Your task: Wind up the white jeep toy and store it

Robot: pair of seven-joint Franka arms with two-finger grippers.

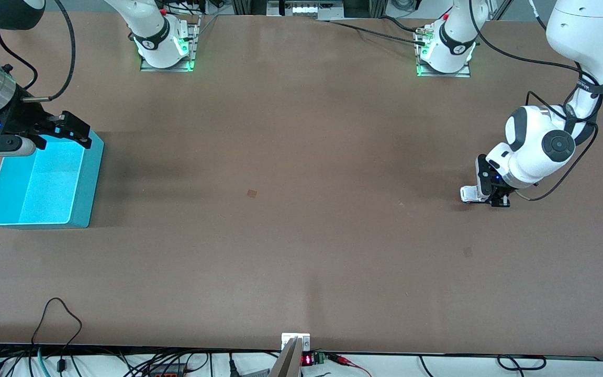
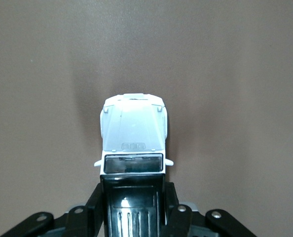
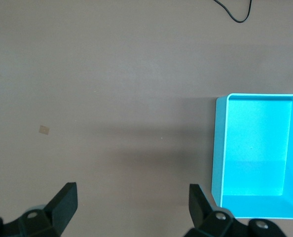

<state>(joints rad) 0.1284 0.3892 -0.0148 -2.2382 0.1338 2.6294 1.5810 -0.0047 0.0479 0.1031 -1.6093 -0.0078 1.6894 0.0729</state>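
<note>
One small, rigid white plastic jeep toy, light and slippery, sits well apart from the turquoise bin, left end effector clamped on its black-roofed cab sides; right end effector waits spread over the table beside the bin.

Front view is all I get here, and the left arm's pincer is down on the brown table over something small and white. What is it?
Observer: The left wrist view shows a small boxy white jeep toy with a black roof panel; the left pincer is shut on its rear half.
Operator: Is it lifted?
Observer: I cannot tell; its hood points away from the pincer, over bare brown table.
Operator: Anything in the turquoise plastic bin?
Observer: The right wrist view shows the bin's floor bare.
Operator: And the right pincer?
Observer: The right pincer is open, holding nothing, over the table beside the bin.
</note>
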